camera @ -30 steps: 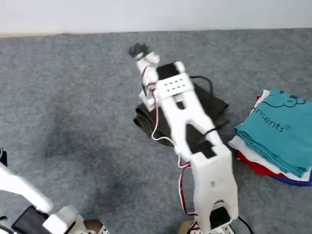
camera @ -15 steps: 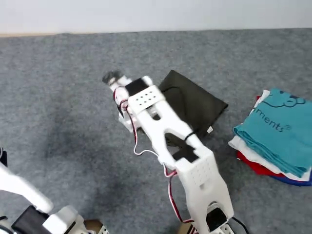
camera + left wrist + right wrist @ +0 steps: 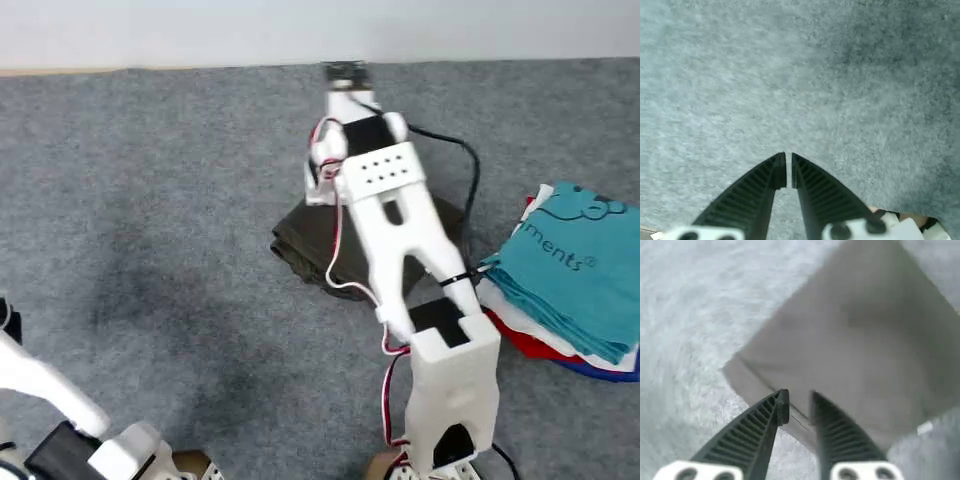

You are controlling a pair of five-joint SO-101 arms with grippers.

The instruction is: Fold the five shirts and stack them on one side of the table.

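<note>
- High view: the white right arm [image 3: 400, 230] runs from the bottom centre of the frame up to the top centre, right over the dark olive folded shirt [image 3: 303, 245] in the middle of the grey felt counter [image 3: 150, 200].
- The right tool [image 3: 345, 74] sits near the middle of the frame, over the shirt's far edge. It is too blurred here to judge its fingers.
- At the right edge there's the stack of folded shirts [image 3: 575, 270]: teal on top, then white, red and blue underneath, just beside the dark shirt.
- The white left arm [image 3: 50, 390] sits in the lower left corner.
- Left wrist view: the left tool [image 3: 788, 170] is closed to a hairline slit, with nothing in it, above the bare counter [image 3: 790, 75].
- Right wrist view: the right tool [image 3: 799, 407] is parted a little and holds nothing. It hangs over an edge of the dark shirt [image 3: 865, 340], with the counter [image 3: 690, 315] alongside.
</note>
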